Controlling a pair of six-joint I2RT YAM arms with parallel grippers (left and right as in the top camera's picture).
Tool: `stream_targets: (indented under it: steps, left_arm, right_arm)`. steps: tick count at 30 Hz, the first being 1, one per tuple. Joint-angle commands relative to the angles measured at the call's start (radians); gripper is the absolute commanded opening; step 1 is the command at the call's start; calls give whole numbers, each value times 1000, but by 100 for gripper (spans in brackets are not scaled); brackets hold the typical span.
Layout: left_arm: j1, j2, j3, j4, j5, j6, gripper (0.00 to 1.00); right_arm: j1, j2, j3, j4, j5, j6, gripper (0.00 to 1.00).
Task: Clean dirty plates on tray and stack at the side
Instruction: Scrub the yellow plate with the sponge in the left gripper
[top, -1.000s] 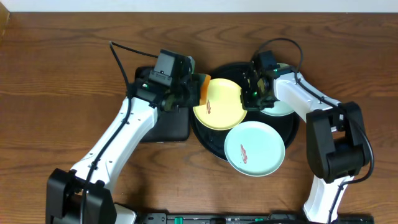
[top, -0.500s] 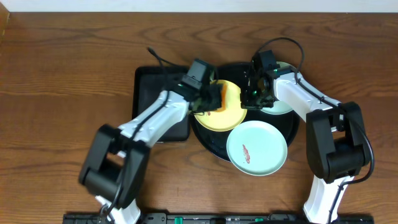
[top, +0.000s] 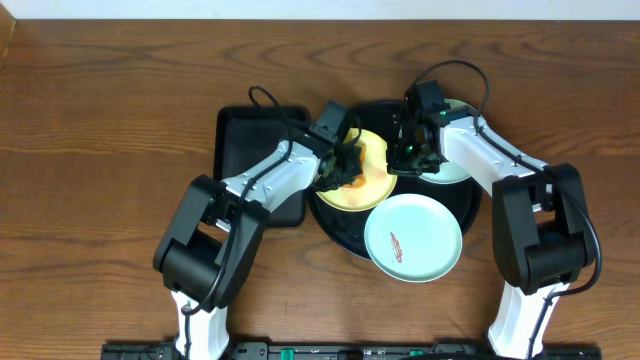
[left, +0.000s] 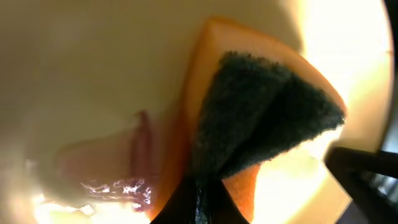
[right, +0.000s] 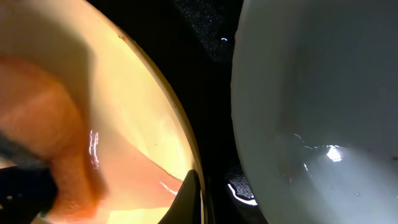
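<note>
The pale yellow plate (top: 372, 180) lies at the left of the round black tray (top: 470, 208). My left gripper (top: 343, 168) is shut on an orange sponge (left: 261, 124) with a dark scouring face and presses it onto this plate beside a reddish smear (left: 134, 152). My right gripper (top: 405, 152) is shut on the yellow plate's right rim (right: 186, 149). One mint-blue plate (top: 412, 237) with a red smear sits at the tray's front. The other mint-blue plate (top: 452, 168) lies at the back right, partly under my right arm, and also shows in the right wrist view (right: 311, 93).
A smaller rectangular black tray (top: 250, 140) lies left of the round tray, under my left arm. Brown wooden table (top: 100, 150) surrounds both trays. A pale wall edge runs along the far side.
My left gripper has swung right from the rectangular tray onto the yellow plate, carrying the sponge. My right gripper has stayed on the plate's rim.
</note>
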Motion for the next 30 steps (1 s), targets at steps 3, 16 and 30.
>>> stream_targets:
  steps: [3, 16, 30]
  left_arm:
    - [13, 54, 13, -198, -406, 63, 8]
    - [9, 71, 31, -159, -170, -17, 7]
    - [-31, 121, 31, -2, 73, -15, 7]
  right_arm:
    - [23, 24, 3, -5, 33, 7, 1]
    - [23, 24, 3, -16, 33, 22, 1]
    - [24, 24, 3, -21, 32, 25, 1]
